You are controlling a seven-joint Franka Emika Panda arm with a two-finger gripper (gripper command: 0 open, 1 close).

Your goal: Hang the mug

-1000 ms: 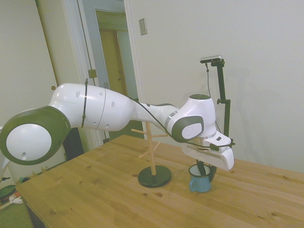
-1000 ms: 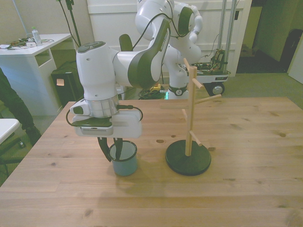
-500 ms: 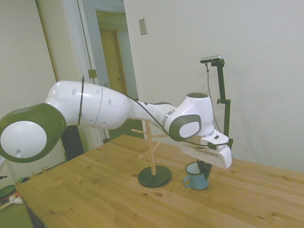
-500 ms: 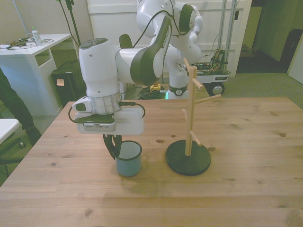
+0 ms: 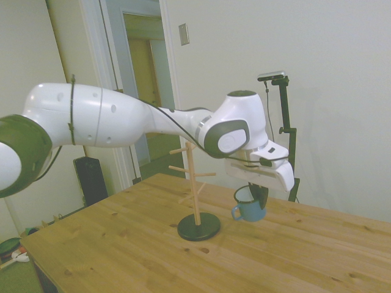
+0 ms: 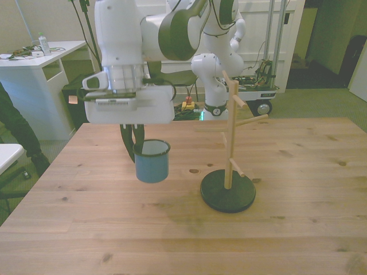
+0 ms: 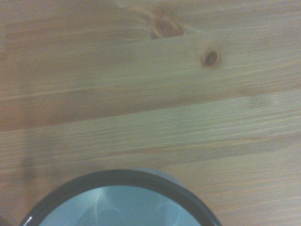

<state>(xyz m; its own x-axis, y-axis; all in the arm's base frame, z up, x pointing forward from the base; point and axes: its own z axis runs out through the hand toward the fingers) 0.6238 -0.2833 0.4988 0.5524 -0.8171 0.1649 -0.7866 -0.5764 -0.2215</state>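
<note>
With jaws closed tight on its rim, gripper holds mug upright above table.

The white arm reaches out over the table. Its gripper points down, fingers closed tight on the mug, holding it up.

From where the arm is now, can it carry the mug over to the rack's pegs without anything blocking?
Probably yes. The gripper holds the mug clear of the table, and nothing stands between it and the peg rack on the front view's right.
</note>
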